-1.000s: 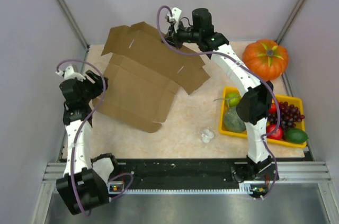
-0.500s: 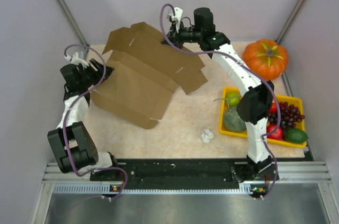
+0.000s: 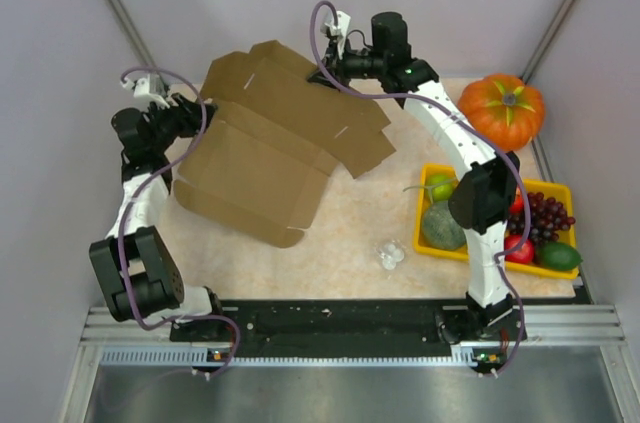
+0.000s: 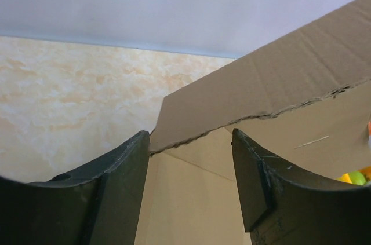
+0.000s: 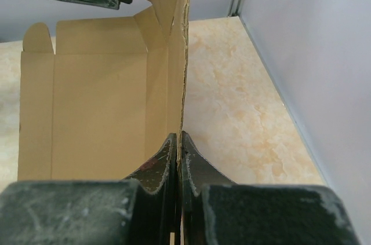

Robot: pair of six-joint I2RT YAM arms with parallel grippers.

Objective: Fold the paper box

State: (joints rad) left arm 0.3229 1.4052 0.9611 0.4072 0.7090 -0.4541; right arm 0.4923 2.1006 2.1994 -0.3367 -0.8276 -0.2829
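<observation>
Shows the paper box (image 3: 270, 158) at the far left of the table (image 3: 350, 233), tilted up as a creased, partly bent sheet. Shows the right pincer (image 5: 179, 141) clamped on its far edge, and the left pincer (image 4: 191, 141) apart, astride the left edge, apparently without contact. Judged early: panels bent along creases, with flaps and closure left to do.

Pale lilac walls (image 3: 450, 3), beige marbled tabletop (image 3: 350, 233), black rail (image 3: 350, 321) at near edge
</observation>
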